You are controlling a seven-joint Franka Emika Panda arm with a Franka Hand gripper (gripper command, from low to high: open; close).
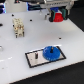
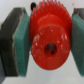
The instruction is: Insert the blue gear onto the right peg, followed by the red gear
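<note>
Jaws pinching the red gear [image 2: 48, 40] between teal pads [image 2: 21, 44], hub hole facing the wrist camera. Gripper [image 1: 58, 18] held high near the far table edge, well apart from the grey plate [image 1: 35, 58]. Blue gear [image 1: 52, 52] already flat on the plate's end toward the exterior view's right, presumably seated on the right peg, its dark tip showing through the hub. Risks: teeth clashing with blue gear on descent; hub hole missing the peg; slip in the pads if grip is off-centre. Twin peg [image 1: 36, 55] barely resolved; view blurred.
</note>
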